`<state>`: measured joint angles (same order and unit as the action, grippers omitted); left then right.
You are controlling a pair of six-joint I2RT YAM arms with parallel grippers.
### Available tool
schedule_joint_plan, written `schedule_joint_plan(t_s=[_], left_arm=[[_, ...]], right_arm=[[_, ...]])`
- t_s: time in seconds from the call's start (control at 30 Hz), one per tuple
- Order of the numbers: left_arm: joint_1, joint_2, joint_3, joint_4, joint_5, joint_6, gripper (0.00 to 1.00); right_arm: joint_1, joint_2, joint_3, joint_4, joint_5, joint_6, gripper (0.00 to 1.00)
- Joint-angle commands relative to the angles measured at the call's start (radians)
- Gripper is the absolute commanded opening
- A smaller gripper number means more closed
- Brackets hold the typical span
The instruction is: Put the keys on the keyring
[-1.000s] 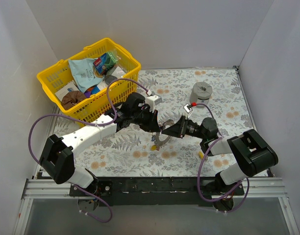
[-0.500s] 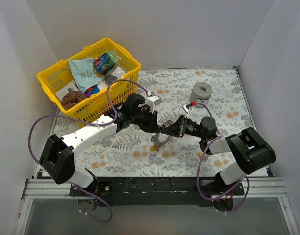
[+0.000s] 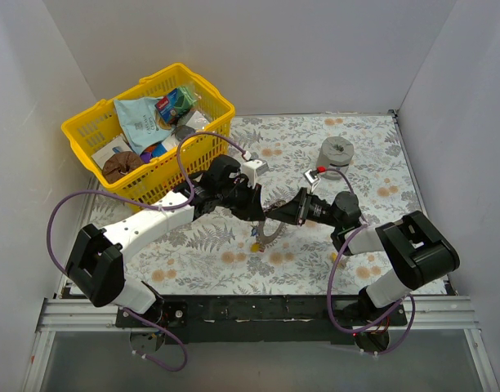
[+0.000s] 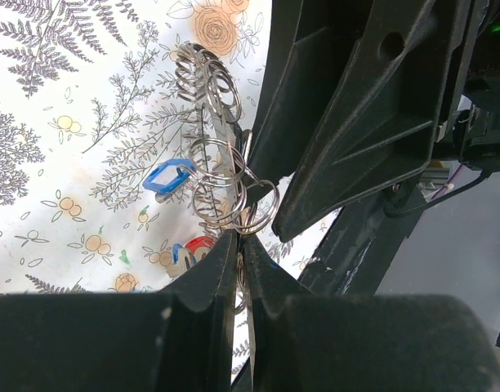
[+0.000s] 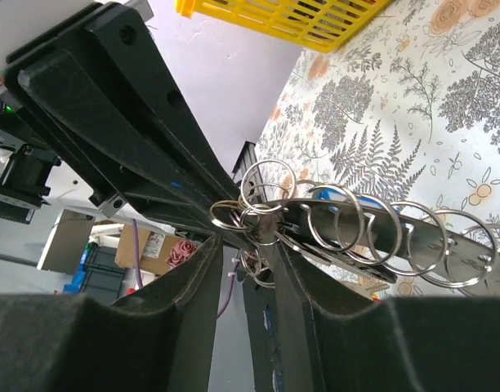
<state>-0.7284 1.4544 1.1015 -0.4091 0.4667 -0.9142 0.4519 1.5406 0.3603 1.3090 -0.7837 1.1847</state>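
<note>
Where the two arms meet over the middle of the flowered tablecloth (image 3: 234,263), the top view shows one shiny keyring (image 3: 272,233) hanging between the left gripper (image 3: 264,214) and the right gripper (image 3: 284,215), with one yellow key (image 3: 255,245) dangling just below it. One yellow plastic basket (image 3: 152,175) stands at the back left, and one grey roll (image 3: 337,152) sits at the back right, well apart from the arms. In the left wrist view the left gripper (image 4: 240,245) is pinched tight on the keyring (image 4: 221,131), a flat metal strip strung with thin wire loops. One blue key (image 4: 167,176) and one red key (image 4: 198,245) hang beside it, both with plastic heads. In the right wrist view the right gripper (image 5: 248,245) stands narrowly apart, its black fingers (image 5: 193,286) bracketing a cluster of small wire loops at the end of the keyring (image 5: 372,233); whether they actually pinch it I cannot tell.
</note>
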Motion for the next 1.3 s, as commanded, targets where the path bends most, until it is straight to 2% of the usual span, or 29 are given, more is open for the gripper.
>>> schedule_joint_plan(t_s=[0.0,0.17,0.53,0.97,1.07,1.27], left_arm=[[-0.005,-0.068,-0.003,0.044,0.092,0.006,0.00],[-0.003,-0.063,0.001,0.049,0.116,0.005,0.00],[-0.003,-0.071,0.003,0.056,0.070,0.001,0.00],[-0.003,-0.078,0.003,0.072,0.066,-0.003,0.00],[-0.005,-0.083,0.004,0.073,0.063,-0.005,0.00],[-0.003,-0.086,0.000,0.087,0.058,-0.011,0.00]], right_arm=[[-0.001,-0.005,0.061,0.293,0.035,-0.023,0.40],[0.002,-0.008,0.085,0.262,0.021,-0.042,0.40],[0.031,0.019,0.080,0.276,-0.081,-0.039,0.31],[0.051,0.013,0.092,0.227,-0.115,-0.069,0.31],[0.056,0.015,0.097,0.213,-0.115,-0.079,0.26],[0.060,0.021,0.098,0.204,-0.127,-0.082,0.06]])
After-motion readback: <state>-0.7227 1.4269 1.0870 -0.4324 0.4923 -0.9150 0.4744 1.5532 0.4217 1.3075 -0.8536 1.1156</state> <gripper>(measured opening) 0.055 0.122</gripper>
